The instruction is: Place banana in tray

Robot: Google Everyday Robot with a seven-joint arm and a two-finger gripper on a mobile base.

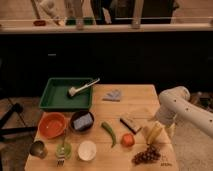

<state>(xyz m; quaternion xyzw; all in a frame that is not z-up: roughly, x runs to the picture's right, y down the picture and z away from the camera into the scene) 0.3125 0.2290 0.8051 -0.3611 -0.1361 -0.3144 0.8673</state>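
The pale-yellow banana (153,134) lies on the wooden table near its right edge, between a dark bar and a bunch of grapes. My gripper (167,126) hangs from the white arm at the right, just above and to the right of the banana, open and holding nothing. The dark-green tray (56,102) sits at the table's back left, far from the gripper. A white-headed brush (80,89) lies in the tray.
Spread over the table are an orange bowl (51,125), a dark bowl with a blue sponge (82,121), a green chili (109,133), a red fruit (128,140), grapes (147,155), a dark bar (131,124), a white cup (87,150), a metal cup (37,149) and a blue cloth (114,95).
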